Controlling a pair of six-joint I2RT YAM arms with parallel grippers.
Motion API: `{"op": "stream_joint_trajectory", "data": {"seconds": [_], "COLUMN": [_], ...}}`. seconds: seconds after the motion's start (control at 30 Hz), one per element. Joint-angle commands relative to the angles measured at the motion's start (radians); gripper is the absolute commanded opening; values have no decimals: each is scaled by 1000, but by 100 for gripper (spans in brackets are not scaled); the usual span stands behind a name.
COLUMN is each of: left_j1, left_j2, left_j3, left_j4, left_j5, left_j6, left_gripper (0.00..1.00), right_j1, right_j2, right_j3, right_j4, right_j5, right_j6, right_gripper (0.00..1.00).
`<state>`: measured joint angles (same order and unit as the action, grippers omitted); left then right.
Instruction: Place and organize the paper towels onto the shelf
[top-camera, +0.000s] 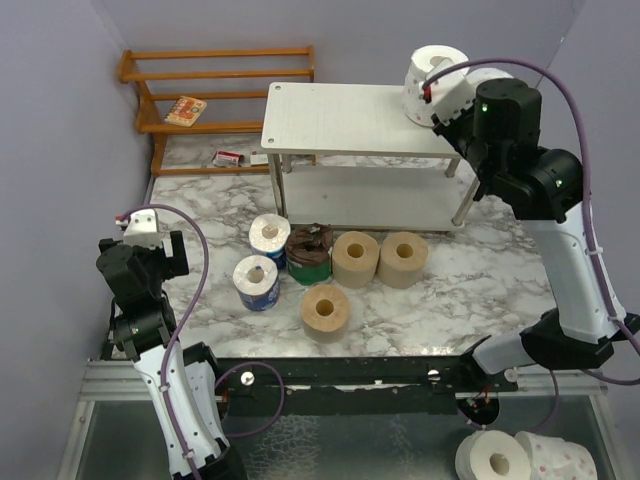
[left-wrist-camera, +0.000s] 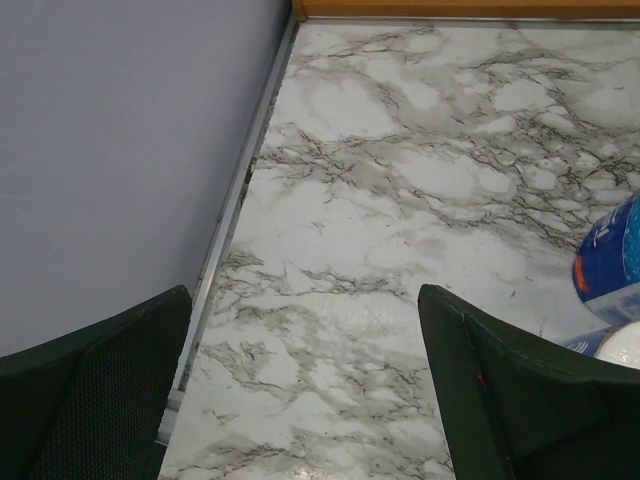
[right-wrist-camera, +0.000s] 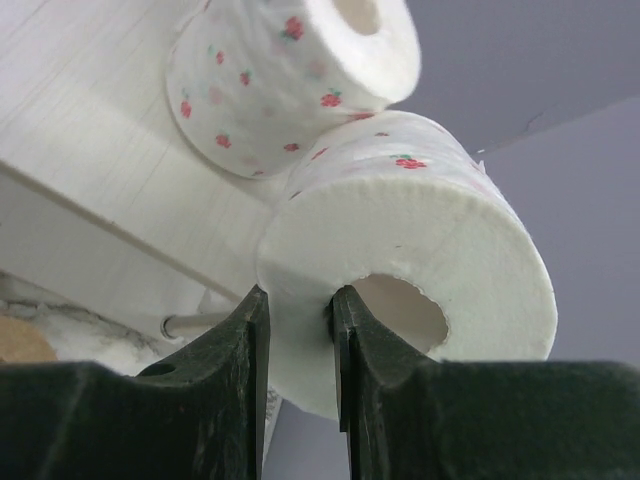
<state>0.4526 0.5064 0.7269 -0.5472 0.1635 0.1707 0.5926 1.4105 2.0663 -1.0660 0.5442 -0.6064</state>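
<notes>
**Mia:** White paper, soft and puffy; that is the held roll (right-wrist-camera: 420, 230); the right hand (right-wrist-camera: 298, 300) is clamped on its wall, one finger outside and one by the hole.

**Ben:** Where is it?

**Mia:** Up at the right end of the shelf (top-camera: 340, 115), tipped on its side; it touches the other white roll (right-wrist-camera: 290, 70), which sits on the top board; I cannot tell if the held roll rests on the board yet.

**Ben:** Is it heavy?

**Mia:** I think not; a roll is mostly air; it squashes, and the wall dents in between the fingers; it will not break, but on its round side it could roll off; flat on its end looks safer.

**Ben:** Where should you grab one?

**Mia:** By the wall at the hole, I think; the fat outside looks too wide for the hand.

**Ben:** And the left hand (left-wrist-camera: 302, 300)?

**Mia:** Fingers wide apart, holding nothing, well above the desk (left-wrist-camera: 400, 180).

**Ben:** The others?

**Mia:** Two blue rolls (top-camera: 257, 283), a brown roll (top-camera: 309, 252) and three tan rolls (top-camera: 355, 258) wait on the desk in front of the shelf.

**Ben:** Any words to read?

**Mia:** The blue wrap has white marks, cut off, so I cannot read them; the white rolls have only tiny red flowers; a small box (top-camera: 186, 110) on the orange rack (top-camera: 215, 65) has print too small to read.
</notes>
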Motion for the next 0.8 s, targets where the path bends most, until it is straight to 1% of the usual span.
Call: {"op": "stream_joint_trajectory", "data": {"seconds": [0.0, 0.13, 0.27, 0.4, 0.6, 0.77], "left_j1": [9, 9, 10, 10, 9, 9], "left_j2": [5, 5, 4, 0, 3, 9], "left_j3": [-8, -7, -7, -7, -7, -7], "left_j4": [23, 21, 22, 21, 22, 21], "left_j5": [-18, -11, -9, -7, -7, -7], "left_j6": [-6, -3, -1, -1, -1, -1], "left_gripper": [99, 99, 99, 99, 99, 99], "right_j1": [-22, -71, -162, -245, -271, -294], "right_j2": [38, 54, 61, 48, 96, 115], "right_j3": [163, 160, 155, 118, 241, 248], "right_j4": [32, -5, -71, -82, -130, -136], "right_j5": [26, -41, -191, -300, -416, -466], "right_j6": [80, 136, 220, 273, 299, 311], "right_gripper": [4, 4, 5, 3, 3, 4]}}
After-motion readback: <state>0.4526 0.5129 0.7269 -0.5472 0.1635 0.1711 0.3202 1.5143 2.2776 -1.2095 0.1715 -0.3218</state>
